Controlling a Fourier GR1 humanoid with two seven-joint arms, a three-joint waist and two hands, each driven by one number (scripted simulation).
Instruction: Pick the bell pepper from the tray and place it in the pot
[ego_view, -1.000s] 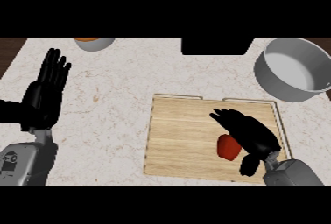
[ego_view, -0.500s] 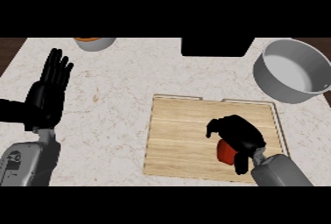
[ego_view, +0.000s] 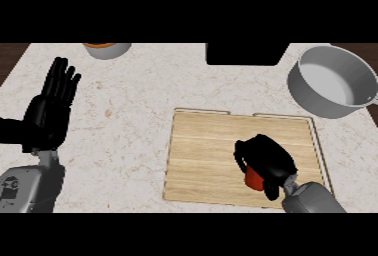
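Your right hand (ego_view: 264, 157) is curled over the red bell pepper (ego_view: 254, 178) on the pale wooden tray (ego_view: 207, 155), so lifting and carrying to the grey metal pot (ego_view: 332, 82) at one o'clock remain.

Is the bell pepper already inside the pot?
No, the red bell pepper sits over the wooden tray under the curled right hand, while the grey pot holds nothing.

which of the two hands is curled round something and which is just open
The right hand, over the wooden tray, is curled round the red bell pepper. The left hand, at the view's left edge, rests open, fingers straight, holding nothing.
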